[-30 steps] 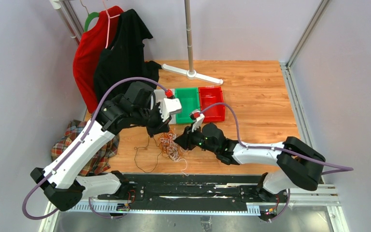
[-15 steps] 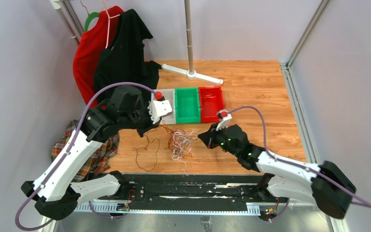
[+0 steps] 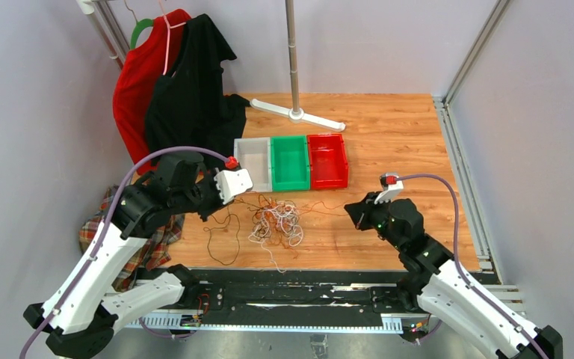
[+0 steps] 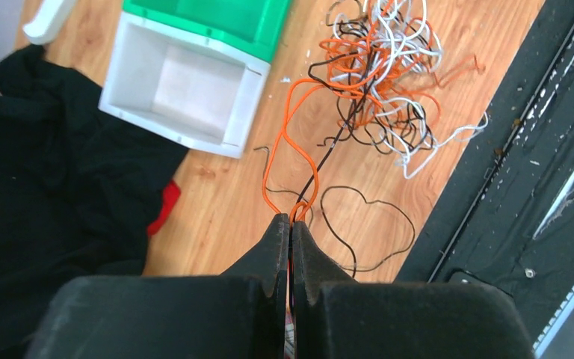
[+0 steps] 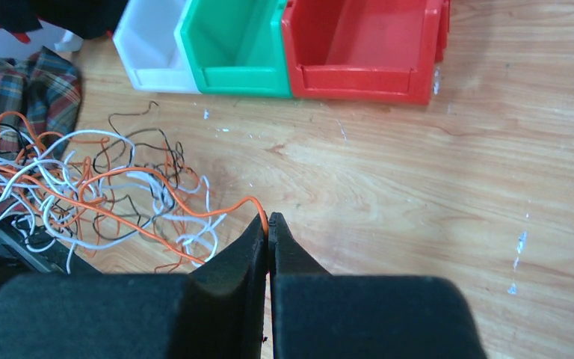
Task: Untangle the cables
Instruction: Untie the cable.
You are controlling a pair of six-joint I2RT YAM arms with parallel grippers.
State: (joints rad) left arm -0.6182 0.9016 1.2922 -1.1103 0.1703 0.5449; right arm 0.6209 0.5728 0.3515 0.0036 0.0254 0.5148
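The cables (image 3: pixel 275 222) are a loose tangle of thin white, orange and black wires on the wooden table, between my two grippers. The tangle also shows in the left wrist view (image 4: pixel 377 67) and the right wrist view (image 5: pixel 82 187). My left gripper (image 3: pixel 211 212) (image 4: pixel 291 222) is shut on orange and black strands at the tangle's left. My right gripper (image 3: pixel 350 212) (image 5: pixel 268 218) is shut on one orange strand (image 5: pixel 194 200) that runs from the tangle to its right. A black wire loop (image 3: pixel 224 239) lies left of the tangle.
White (image 3: pixel 254 163), green (image 3: pixel 290 162) and red (image 3: pixel 327 159) bins stand in a row just behind the tangle. A plaid cloth (image 3: pixel 146 239) lies at the table's left edge. Red and black garments (image 3: pixel 176 82) hang at the back left. A pole stand (image 3: pixel 296 114) is behind the bins.
Both grippers have moved apart, the left to the left and the right far to the right, each with strands in its jaws. The tangle has stretched wider and looser.
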